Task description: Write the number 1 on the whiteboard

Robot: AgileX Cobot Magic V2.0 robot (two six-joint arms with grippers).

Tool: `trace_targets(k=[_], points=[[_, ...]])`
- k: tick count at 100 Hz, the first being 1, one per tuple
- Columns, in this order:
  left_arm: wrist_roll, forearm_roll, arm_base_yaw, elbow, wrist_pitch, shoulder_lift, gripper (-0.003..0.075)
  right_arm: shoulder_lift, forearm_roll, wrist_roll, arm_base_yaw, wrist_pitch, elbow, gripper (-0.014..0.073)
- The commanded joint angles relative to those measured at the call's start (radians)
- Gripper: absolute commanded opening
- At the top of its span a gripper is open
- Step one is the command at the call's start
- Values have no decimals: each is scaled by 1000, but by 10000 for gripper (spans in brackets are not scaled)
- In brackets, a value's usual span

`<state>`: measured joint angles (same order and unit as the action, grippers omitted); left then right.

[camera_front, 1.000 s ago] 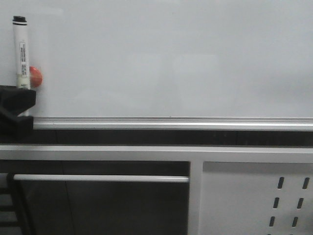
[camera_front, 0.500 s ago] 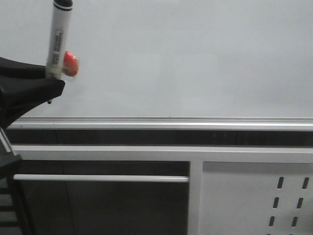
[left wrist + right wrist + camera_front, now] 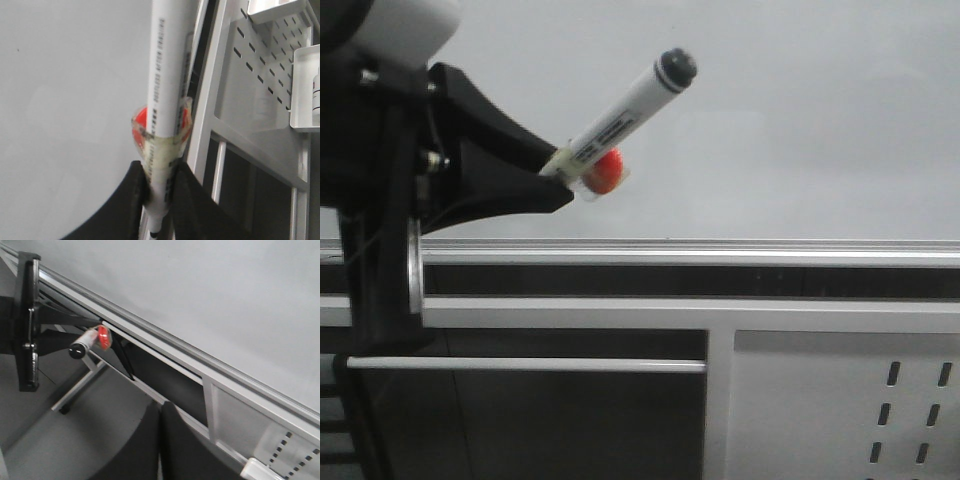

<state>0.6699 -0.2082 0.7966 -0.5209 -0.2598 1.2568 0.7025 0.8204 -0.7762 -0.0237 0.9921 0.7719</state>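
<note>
Left gripper (image 3: 555, 185) clamped on the marker pen (image 3: 620, 120), fingers pinching its lower barrel near the taped band. Pen's long axis runs diagonal in the front view, capped dark end pointing up and to the right, away from the arm, in front of the whiteboard (image 3: 800, 110). An orange-red piece (image 3: 603, 172) is taped to the barrel just above the grip. Whether the pen touches the board: cannot tell.

Versus half a second ago: pen was near upright at the far left edge, its top cut off; now it is tilted well over to the right and sits further into frame, and the arm fills much more of the left side. A second ago it stood vertical and lower.

Board is blank, silver bottom rail (image 3: 720, 250) along its lower edge; no number 1 visible on it. Perforated panel (image 3: 840, 400) sits below right.

Right gripper (image 3: 159, 440): jaws closed together with nothing between them, dark and partly cut off by the frame edge. Left wrist view: the pen's top runs out of frame, writing tip poking out below the fingers (image 3: 131, 200).
</note>
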Motion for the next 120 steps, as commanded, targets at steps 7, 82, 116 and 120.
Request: trace_targets(k=[7,82,116,120], points=[[2,22,12,-100,49,0,-18,72,163,-74,22,-19,35,-3],[4,22,12,-114,133,26,-18,446,199,-81,515,-381,58,272],[4,29,12,-114,104,26,-18,520,195,-82,533,-412,124,272],[4,29,12,-114,104,26,-18,522,195,-82,533,-412,126,272]])
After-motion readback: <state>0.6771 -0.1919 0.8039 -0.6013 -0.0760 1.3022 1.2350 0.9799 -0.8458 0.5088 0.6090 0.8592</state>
